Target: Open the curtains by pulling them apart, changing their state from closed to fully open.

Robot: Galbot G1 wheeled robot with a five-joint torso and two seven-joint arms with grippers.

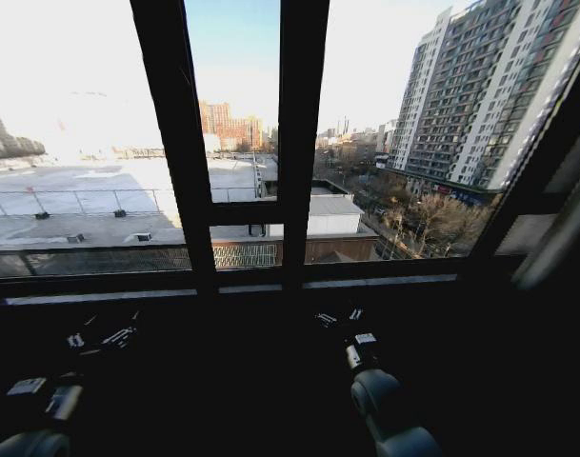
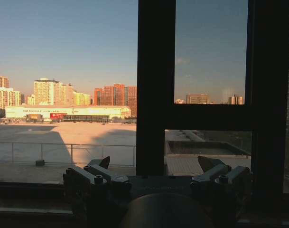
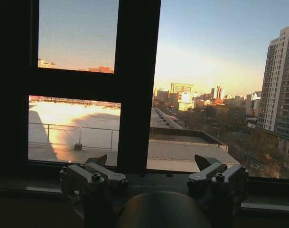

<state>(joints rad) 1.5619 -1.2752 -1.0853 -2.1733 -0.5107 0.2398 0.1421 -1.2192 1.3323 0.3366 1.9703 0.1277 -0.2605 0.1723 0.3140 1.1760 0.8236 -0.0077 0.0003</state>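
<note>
— Below the window frame [image 1: 302,143], from the head camera, what sits there?
— Both arms, low in shadow: the left gripper [image 1: 99,338] under the frame's left pane, the right gripper [image 1: 339,319] under its central bar. I cannot tell the fingers' state from there.
— And the curtains?
— A pale, blurred strip at the frame's right edge looks like a gathered curtain panel [image 1: 561,228]. The glass stands uncovered.
— Left wrist camera?
— The left gripper [image 2: 156,166] faces the frame, fingers [image 2: 99,164] spread apart, holding nothing.
— Right wrist camera?
— The right gripper [image 3: 153,164] also faces the frame, fingers [image 3: 208,164] released, nothing between them.
</note>
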